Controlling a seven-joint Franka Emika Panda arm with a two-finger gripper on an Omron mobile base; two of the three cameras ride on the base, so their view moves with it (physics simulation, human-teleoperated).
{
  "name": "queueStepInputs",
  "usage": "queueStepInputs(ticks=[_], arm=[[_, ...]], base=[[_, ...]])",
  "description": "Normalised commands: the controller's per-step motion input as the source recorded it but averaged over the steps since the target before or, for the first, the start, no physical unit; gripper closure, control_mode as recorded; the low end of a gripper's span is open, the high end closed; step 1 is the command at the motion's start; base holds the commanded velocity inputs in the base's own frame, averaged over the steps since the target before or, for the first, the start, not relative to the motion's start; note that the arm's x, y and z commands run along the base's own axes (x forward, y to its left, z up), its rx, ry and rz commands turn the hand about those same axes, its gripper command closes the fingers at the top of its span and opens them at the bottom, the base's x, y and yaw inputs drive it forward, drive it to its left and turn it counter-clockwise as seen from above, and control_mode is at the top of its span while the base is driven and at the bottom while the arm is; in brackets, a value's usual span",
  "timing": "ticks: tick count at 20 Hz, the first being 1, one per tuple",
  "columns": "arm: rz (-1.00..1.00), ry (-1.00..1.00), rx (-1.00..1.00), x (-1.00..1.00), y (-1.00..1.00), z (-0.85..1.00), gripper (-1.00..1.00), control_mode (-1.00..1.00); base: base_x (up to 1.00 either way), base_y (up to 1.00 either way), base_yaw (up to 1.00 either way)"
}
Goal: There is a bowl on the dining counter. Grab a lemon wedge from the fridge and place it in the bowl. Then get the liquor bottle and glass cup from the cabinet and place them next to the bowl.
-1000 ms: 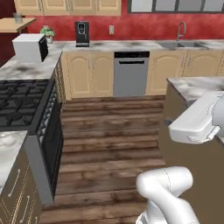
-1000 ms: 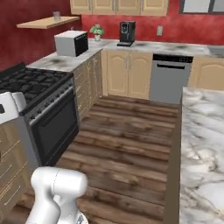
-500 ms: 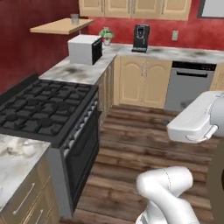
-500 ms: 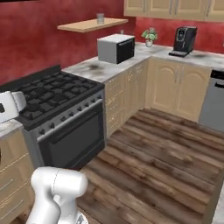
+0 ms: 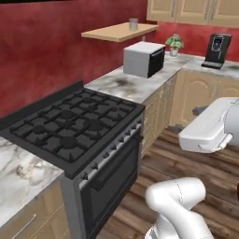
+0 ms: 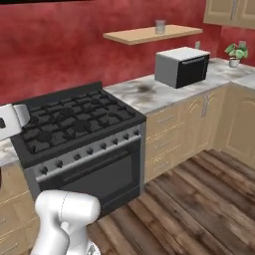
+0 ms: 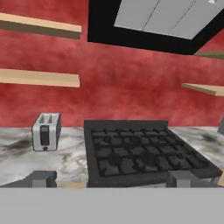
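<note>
The cabinet [image 5: 116, 32], a light-wood shelf on the red wall, carries the glass cup [image 5: 134, 23] near its right end. From the right base view the cabinet [image 6: 149, 34] and the glass cup [image 6: 160, 26] sit above the microwave. My gripper [image 7: 113, 179] is open with nothing between its fingertips [image 7: 41, 178], and it faces the stove and red wall from a distance. The liquor bottle, bowl, dining counter, lemon wedge and fridge are out of view.
A black gas stove [image 5: 74, 126] stands in the marble wall counter [image 5: 126, 86], with a white microwave [image 5: 144, 58], a potted plant [image 5: 175, 43] and a coffee machine [image 5: 217, 49] further right. A toaster [image 7: 46, 131] sits left of the stove [image 7: 140, 153]. Wood floor [image 6: 199, 209] lies open.
The whole picture has swung left: the base turned from the dishwasher and sink wall toward the stove and shelf, which now look closer. The gripper stayed open.
</note>
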Motion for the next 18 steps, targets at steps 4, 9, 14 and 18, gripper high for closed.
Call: queueStepInputs(ticks=[4, 9, 14, 18], arm=[[0.0, 0.0, 0.0, 0.0, 0.0, 0.0, -1.0, 1.0], [0.0, 0.0, 0.0, 0.0, 0.0, 0.0, -1.0, 1.0], [0.0, 0.0, 0.0, 0.0, 0.0, 0.0, -1.0, 1.0], [0.0, 0.0, 0.0, 0.0, 0.0, 0.0, -1.0, 1.0]], base=[[0.91, -0.49, 0.41], [0.81, -0.54, 0.37], [0.74, -0.56, 0.34], [0.73, -0.56, 0.32]])
